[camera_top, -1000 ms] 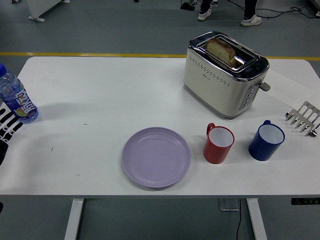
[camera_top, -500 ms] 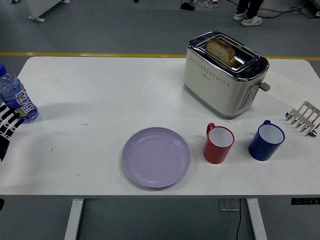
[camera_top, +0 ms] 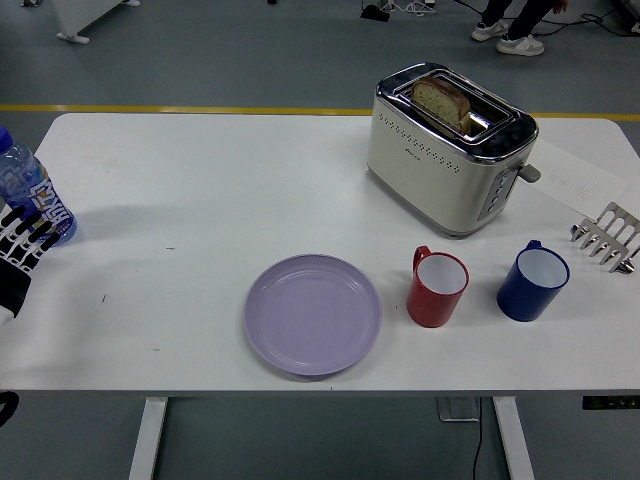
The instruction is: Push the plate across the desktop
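A lilac plate (camera_top: 313, 314) lies flat near the table's front edge, a little left of centre. My left hand (camera_top: 22, 243) shows at the far left edge, well left of the plate, with its black and white fingers (camera_top: 38, 230) spread and holding nothing, just in front of a water bottle. The right arm is out of view.
A blue water bottle (camera_top: 30, 190) stands at the far left. A red mug (camera_top: 437, 288) stands just right of the plate, a blue mug (camera_top: 532, 281) further right. A silver toaster (camera_top: 448, 148) with bread stands behind them. A metal rack (camera_top: 607, 237) and a paper sheet (camera_top: 578, 176) lie at the right edge.
My left hand has come a little further into view from the left edge, rising slightly toward the bottle. The plate has not moved.
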